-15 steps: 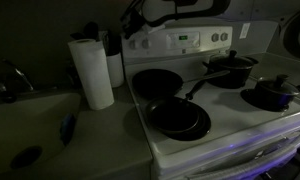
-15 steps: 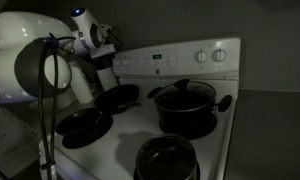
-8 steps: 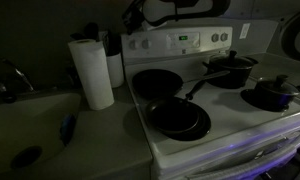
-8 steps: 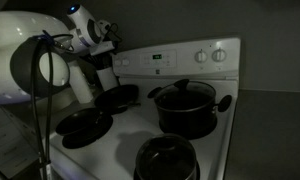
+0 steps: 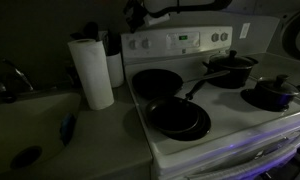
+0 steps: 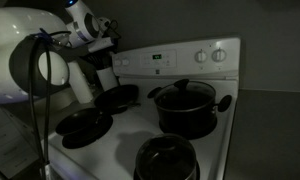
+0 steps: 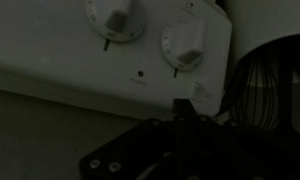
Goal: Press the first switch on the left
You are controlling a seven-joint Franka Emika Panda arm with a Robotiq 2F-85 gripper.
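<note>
Sink [image 5: 30, 108]: set into the counter at the far left; too dim for its contents to be made out.
Paper towel roll [image 5: 90, 72]: stood upright on the counter, just beside the stove's end.
First switch [image 5: 133, 43]: small pale round knob, the end one of the row on the white back panel [image 5: 160, 52]. In the wrist view it is shown nearest the panel's edge, its neighbour knob [image 7: 114, 18] beside it. Nothing is seen touching it.
Gripper [image 6: 102, 38]: held above and in front of the panel's end, apart from the knobs. This position is judged to line it up over the end knob. Its fingers are together.
Display [image 5: 182, 42]: set mid-panel, dividing the two knob pairs.
Greyer knobs [image 5: 221, 38]: paired past the display; not wanted for this task.
Frying pans [image 5: 180, 118]: two dark pans laid on the left burners, low and clear of the panel.
Lidded pots [image 5: 230, 68]: stood on the right burners.
Wall plate [image 5: 246, 30]: white rectangle fixed above the stove's far end.
Step in hand: retreat; the gripper is rising away from the panel.
</note>
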